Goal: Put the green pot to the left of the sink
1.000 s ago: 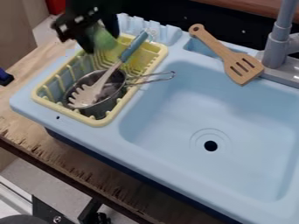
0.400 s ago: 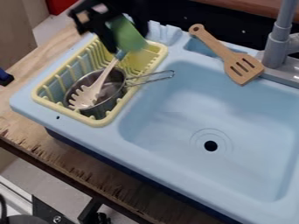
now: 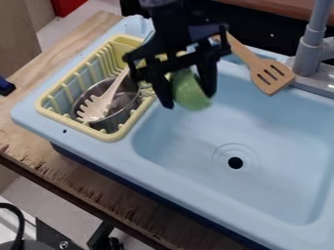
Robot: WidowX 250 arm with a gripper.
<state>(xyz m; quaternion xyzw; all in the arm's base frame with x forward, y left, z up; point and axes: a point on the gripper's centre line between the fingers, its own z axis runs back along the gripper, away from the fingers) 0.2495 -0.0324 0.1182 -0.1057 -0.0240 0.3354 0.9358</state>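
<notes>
The green pot hangs in the grasp of the black end effector, a finger on either side of it, above the upper left part of the sink; the worst slip from here is likely a drop, since the pot's side is rounded and looks smooth, and a hold too near its edge could let it swivel or slide out; it would then fall into the basin, perhaps rolling towards the drain hole.

The way down into the basin is the next worry; the yellow rack stands beside the basin, with a metal pan and a pasta spoon in it; if the arm brings the pot down too near the rack, the fingers or the pot could catch the spoon's handle or drag the rack along; let go too early, the pot could land tilted against the basin's side.

"Left of the sink" may well mean the left part of the basin; the rim is close there, so a release too far out could tip the pot off its edge; on the other side, a careless swing could knock the wooden spatula into the basin.
</notes>
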